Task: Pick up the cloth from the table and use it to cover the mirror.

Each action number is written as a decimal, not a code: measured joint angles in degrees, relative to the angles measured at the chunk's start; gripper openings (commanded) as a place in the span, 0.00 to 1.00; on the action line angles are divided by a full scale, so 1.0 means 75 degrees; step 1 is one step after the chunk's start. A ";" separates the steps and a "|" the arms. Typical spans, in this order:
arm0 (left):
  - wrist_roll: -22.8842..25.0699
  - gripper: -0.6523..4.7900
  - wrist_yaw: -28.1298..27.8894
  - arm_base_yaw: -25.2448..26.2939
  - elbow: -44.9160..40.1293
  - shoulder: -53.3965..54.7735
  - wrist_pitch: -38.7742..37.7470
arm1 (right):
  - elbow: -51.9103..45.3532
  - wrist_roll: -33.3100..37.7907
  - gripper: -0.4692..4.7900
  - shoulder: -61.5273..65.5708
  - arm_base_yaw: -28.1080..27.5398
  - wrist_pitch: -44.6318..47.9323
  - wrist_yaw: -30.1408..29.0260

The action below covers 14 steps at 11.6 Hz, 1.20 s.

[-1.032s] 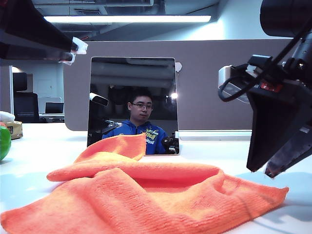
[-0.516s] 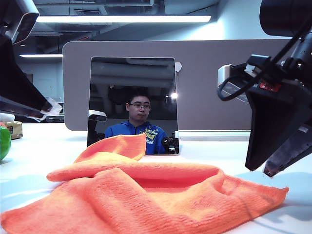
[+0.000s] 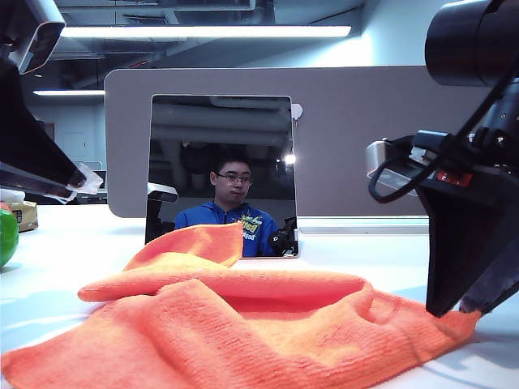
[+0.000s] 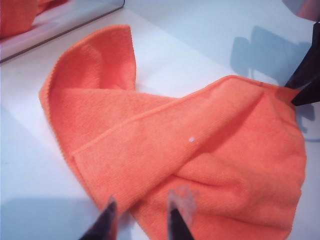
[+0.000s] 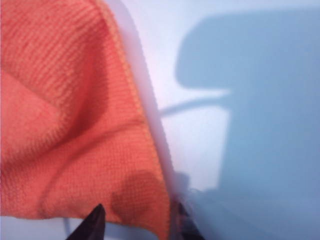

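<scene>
The orange cloth lies crumpled on the white table, in front of the upright mirror. One fold of it stops short of the mirror's foot. My left gripper hangs high at the left, tilted down. In the left wrist view it is open above the cloth, near its edge, holding nothing. My right gripper is low at the cloth's right corner. In the right wrist view it is open, and the cloth's corner lies between its fingers, which are not closed on it.
A long grey partition panel stands behind the mirror. At the far left edge sit a green ball and a small brown box. Bare white table lies between the cloth and the mirror.
My left gripper has tipped from level to pointing down and has come lower at the left. My right gripper has sunk onto the cloth's right corner. The cloth has not moved.
</scene>
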 measured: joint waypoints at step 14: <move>0.0114 0.39 0.0093 0.0003 0.0000 0.0012 -0.0431 | 0.0000 0.0003 0.09 0.0079 0.0000 0.0944 -0.0189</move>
